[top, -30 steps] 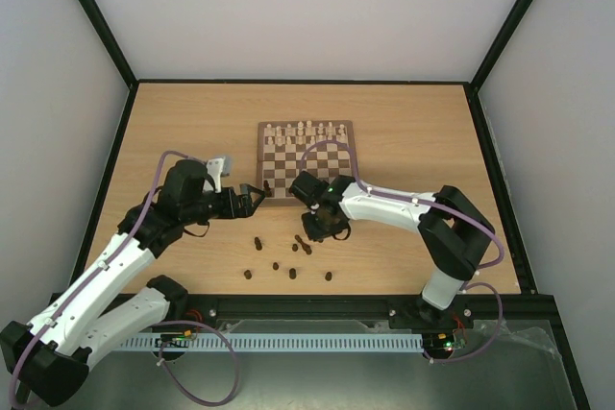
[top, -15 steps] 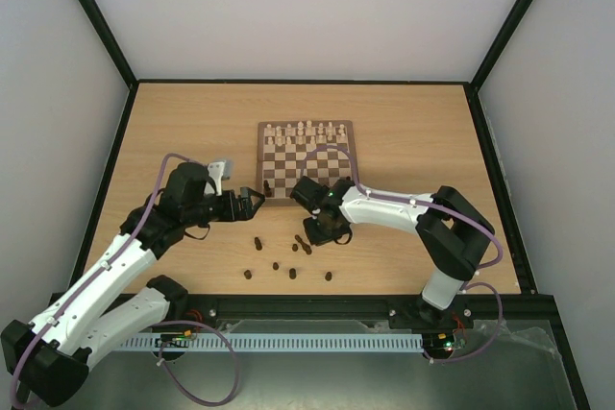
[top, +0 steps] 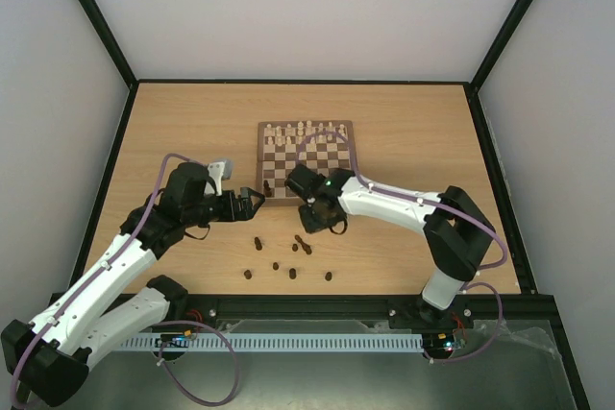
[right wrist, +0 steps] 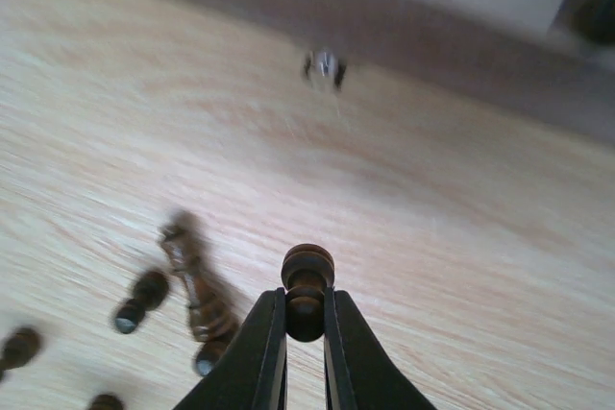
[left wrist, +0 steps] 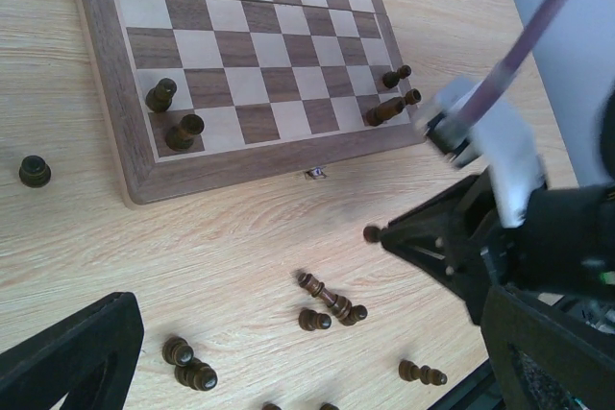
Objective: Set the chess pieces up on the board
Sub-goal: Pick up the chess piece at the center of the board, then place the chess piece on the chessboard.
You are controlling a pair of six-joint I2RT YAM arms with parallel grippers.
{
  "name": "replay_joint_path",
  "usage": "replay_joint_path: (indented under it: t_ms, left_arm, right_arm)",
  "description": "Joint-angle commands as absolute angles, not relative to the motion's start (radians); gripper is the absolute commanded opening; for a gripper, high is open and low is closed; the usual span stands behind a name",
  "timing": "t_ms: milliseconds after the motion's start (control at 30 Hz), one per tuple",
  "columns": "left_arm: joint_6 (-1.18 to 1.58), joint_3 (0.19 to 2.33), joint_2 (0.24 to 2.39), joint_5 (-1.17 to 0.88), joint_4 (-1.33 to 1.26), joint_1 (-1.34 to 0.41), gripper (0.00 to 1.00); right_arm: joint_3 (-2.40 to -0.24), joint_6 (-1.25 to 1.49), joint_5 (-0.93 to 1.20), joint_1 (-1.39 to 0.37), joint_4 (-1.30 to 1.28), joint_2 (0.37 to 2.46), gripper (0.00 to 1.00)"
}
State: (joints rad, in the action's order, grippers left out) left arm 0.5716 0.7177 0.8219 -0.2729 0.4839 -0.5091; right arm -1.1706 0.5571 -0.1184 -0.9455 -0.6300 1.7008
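Now R tool point(right wrist: 306, 312), clamped on dark pawn point(right wrist: 307, 276), has shifted toward board point(left wrist: 135, 175); L tool point(top: 252, 200) unchanged, agape.

Light wooden surface point(top: 413, 122) enclosed by pale grey-white walls point(top: 307, 7), corners edged by black frame bars point(top: 96, 21), a black rail point(top: 307, 306) fixed along the near edge, scene evenly lit

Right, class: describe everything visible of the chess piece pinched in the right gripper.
The chess piece is tiny, dark brown, glossy wood: a round head over a collar, pawn-like. Its lower part is clamped between the right gripper's black fingers, head poking past their tips, over the table short of the board's clasp edge.
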Motion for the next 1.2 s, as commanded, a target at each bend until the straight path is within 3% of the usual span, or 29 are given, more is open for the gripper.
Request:
replay_joint_path:
  t_ms: [0, 300, 533, 1167]
  left_arm:
    - [0.568, 0.711, 0.828, -0.285, 0.466, -0.500, 1.00]
    - [0.556, 0.719, 0.846, -0.294, 0.458, -0.493, 1.00]
    - [0.548, 0.720, 0.869, -0.305, 0.447, -0.488, 0.99]
    - [0.541, 0.706, 0.887, -0.320, 0.430, -0.477, 0.99]
  right_arm:
    - [-1.350, 0.509, -0.228, -0.897, -0.795, 1.645, 0.06]
    - [-1.610, 0.398, -0.259, -0.687, -0.880, 1.785, 0.06]
    - [-1.699, 0.358, -0.220, -0.641, -0.874, 1.929, 0.06]
    - [-1.622, 0.355, -0.232, -0.634, -0.844, 2.026, 0.09]
